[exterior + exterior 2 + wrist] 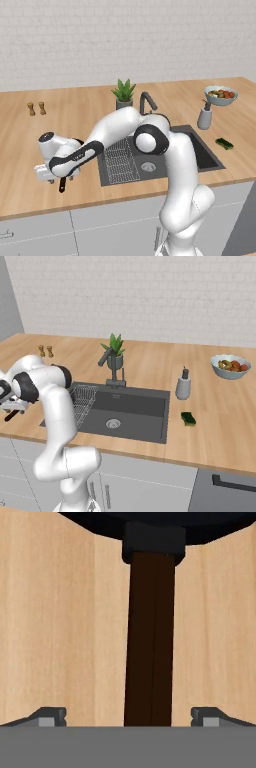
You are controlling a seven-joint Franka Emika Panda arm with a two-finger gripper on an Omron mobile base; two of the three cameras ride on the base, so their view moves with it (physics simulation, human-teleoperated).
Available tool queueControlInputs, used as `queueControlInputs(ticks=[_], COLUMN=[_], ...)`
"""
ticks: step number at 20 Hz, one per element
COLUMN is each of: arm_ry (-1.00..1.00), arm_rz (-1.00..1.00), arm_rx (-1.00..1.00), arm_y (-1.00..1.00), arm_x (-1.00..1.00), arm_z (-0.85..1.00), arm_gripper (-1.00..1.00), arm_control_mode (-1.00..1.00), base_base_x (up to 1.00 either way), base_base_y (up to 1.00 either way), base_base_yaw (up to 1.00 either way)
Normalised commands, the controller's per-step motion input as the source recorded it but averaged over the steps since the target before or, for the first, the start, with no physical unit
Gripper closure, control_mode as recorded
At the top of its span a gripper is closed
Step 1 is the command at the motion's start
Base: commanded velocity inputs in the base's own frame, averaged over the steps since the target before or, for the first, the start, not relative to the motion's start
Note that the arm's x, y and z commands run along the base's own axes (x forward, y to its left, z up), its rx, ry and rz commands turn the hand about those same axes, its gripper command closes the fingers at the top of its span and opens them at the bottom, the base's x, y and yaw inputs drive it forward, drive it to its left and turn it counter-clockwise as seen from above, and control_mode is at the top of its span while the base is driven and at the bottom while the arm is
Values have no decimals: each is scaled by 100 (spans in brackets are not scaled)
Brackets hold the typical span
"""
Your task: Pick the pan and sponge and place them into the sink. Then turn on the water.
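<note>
The pan's long dark handle [150, 637] runs straight up the hand view to the black pan rim [150, 522] at the top. My gripper [130, 718] is open, with one fingertip on each side of the handle and not touching it. From the left base view the gripper [54, 178] hangs low over the counter left of the sink [202, 152], and the handle's end [62, 187] pokes out below it. The arm hides the pan's body. The green sponge [224, 144] lies on the counter right of the sink [135, 406]. The gooseneck faucet [146, 102] stands behind the basin.
A wire rack [120, 160] fills the sink's left part. A grey soap dispenser [204, 117] and a fruit bowl [220, 95] stand to the right. A potted plant [123, 94] is behind the faucet. Two small shakers [36, 108] sit at the far left.
</note>
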Motion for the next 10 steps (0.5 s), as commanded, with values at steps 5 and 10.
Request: queueControlInputs(ticks=[5,10], arm_ry=[0,0], arm_rz=[0,0], arm_rx=[0,1], arm_y=[0,0], arm_x=[1,0], arm_z=[-21,-19], arm_gripper=[-100,100], arm_control_mode=[-100,-100], base_base_x=[0,0], base_base_y=[0,0], base_base_yaw=[0,0])
